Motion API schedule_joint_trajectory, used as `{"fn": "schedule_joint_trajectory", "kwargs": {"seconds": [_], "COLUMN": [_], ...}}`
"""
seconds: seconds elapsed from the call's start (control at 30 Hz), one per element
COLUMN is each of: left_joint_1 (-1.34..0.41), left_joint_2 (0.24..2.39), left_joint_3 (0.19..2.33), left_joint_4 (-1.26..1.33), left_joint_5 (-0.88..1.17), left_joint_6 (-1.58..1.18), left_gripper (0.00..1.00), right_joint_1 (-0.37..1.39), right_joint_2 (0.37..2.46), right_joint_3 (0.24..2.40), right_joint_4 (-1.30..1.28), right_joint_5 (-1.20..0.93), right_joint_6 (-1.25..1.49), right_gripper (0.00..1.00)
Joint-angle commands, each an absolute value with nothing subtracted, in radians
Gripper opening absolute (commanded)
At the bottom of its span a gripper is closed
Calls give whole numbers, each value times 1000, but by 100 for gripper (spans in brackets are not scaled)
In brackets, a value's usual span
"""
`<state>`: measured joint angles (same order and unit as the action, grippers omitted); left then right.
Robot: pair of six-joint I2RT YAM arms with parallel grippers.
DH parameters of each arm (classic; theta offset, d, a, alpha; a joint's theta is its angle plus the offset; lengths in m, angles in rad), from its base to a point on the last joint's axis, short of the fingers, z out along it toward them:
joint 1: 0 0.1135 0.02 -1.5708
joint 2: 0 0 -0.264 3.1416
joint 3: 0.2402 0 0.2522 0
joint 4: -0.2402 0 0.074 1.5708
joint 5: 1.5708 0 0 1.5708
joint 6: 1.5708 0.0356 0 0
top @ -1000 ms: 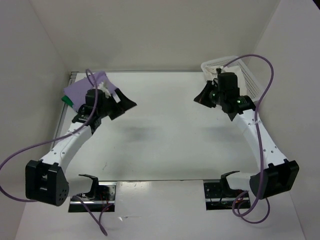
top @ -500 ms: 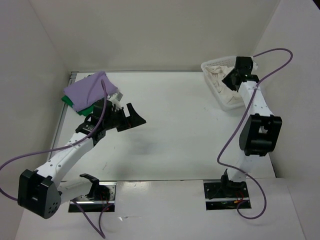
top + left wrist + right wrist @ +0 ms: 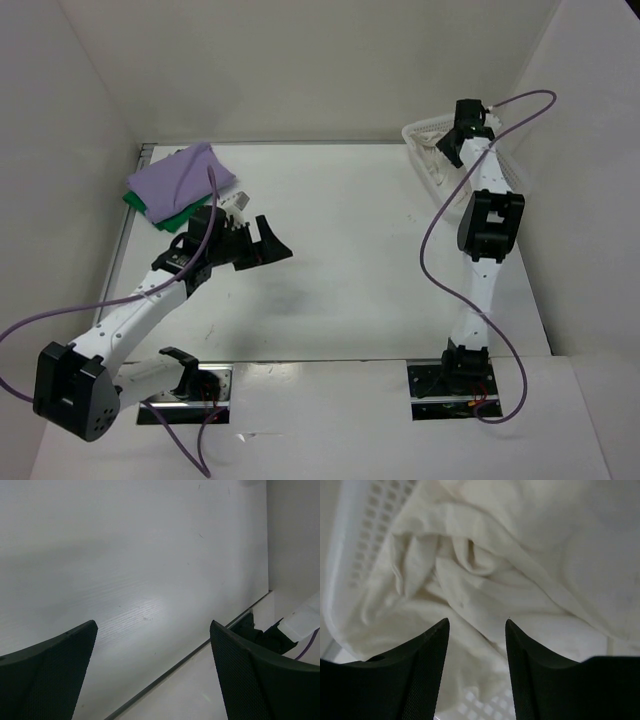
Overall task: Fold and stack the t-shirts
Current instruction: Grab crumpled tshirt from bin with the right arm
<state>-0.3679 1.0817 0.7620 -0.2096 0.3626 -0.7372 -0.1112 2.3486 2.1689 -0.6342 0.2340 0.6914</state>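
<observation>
The lavender-purple t-shirt lies folded at the table's back left on top of the green t-shirt, whose edge sticks out beneath. My left gripper hovers to the right of that stack, open, with only bare table between its fingers. The cream t-shirt lies crumpled in the white mesh basket at the back right. My right gripper reaches into the basket from above. Its jaws stand open just over the cream cloth with nothing between them.
White walls close the table in at the back and on both sides. The basket's mesh wall runs beside the cream shirt. Purple cables loop off both arms. A dark seam marks the table's near edge.
The right arm has stretched out to the back and into the basket, and its jaws have opened. The left arm has drifted right, away from the shirt stack.
</observation>
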Motion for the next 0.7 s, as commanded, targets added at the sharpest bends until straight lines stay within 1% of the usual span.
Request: {"fn": "schedule_joint_trajectory", "kwargs": {"seconds": [0.0,0.1,0.17,0.23,0.27,0.3,0.37,0.5,0.57,0.67], "left_joint_1": [-373,-373,-373,-373,-373,-364,-364,-354,-354,-354], "left_joint_2": [1089,1089,1098,1098,1098,1098,1098,1080,1080,1089], "left_joint_3": [765,776,799,825,834,834,834,801,779,779], "left_joint_4": [-192,-192,-201,-225,-235,-235,-235,-225,-213,-213], "left_joint_5": [376,367,367,356,345,345,345,368,368,388], "left_joint_6": [-727,-736,-736,-723,-723,-712,-712,-712,-712,-712], "left_gripper": [100,100,100,100,100,100,100,100,100,100], "right_joint_1": [-117,-95,-95,-81,-69,-69,-69,-57,-32,-23], "right_joint_2": [2451,2508,2508,2436,2389,2291,2237,2301,2301,2301], "right_joint_3": [2452,2577,2577,2464,2385,2215,2105,2158,2104,2077], "right_joint_4": [-802,-916,-942,-904,-773,-706,-615,-687,-655,-634], "right_joint_5": [324,362,336,304,286,250,241,241,262,284], "right_joint_6": [721,790,850,935,959,989,1058,1034,1013,1038], "right_gripper": [53,49,46,46,45,45,45,45,45,46]}}
